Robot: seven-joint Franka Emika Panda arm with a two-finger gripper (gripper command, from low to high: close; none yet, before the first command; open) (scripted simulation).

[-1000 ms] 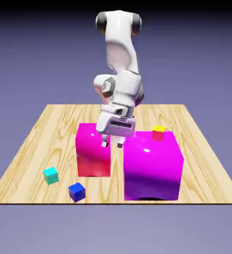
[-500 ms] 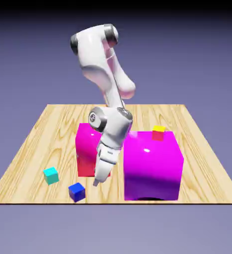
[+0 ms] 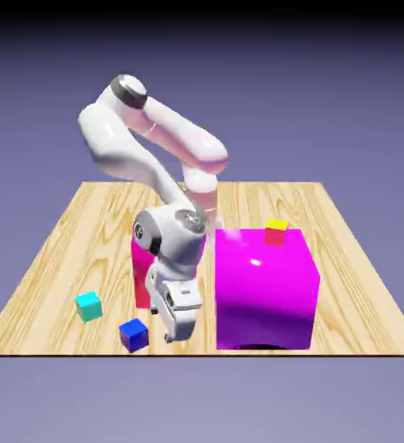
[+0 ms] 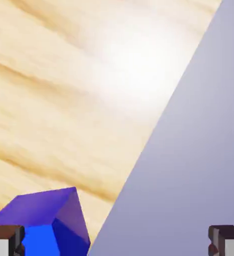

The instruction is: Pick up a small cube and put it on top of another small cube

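The small cube (image 3: 88, 305), tiny and bright cyan, rests on the wooden table (image 3: 58, 251) toward the exterior view's left. A dark blue cube (image 3: 134, 334) lies nearer the front edge. My gripper (image 3: 176, 332) hangs low just to the right of it, well apart from the cyan cube. In the hand view the dark blue cube (image 4: 43, 225) shows at the lower left, beside the left fingertip (image 4: 3, 240). The gripper (image 4: 116, 246) is open, with nothing between the fingertips. The cyan cube does not show in the hand view.
A large magenta block (image 3: 266, 290) stands right of the gripper with a small yellow and red cube (image 3: 276, 231) on top. A smaller magenta block (image 3: 141, 264) is partly hidden behind the arm. The table's front edge (image 4: 154, 145) runs diagonally through the hand view.
The arm has swung down from above the magenta blocks to a low spot near the table's front edge, beside the dark blue cube. The jaws stayed wide apart.
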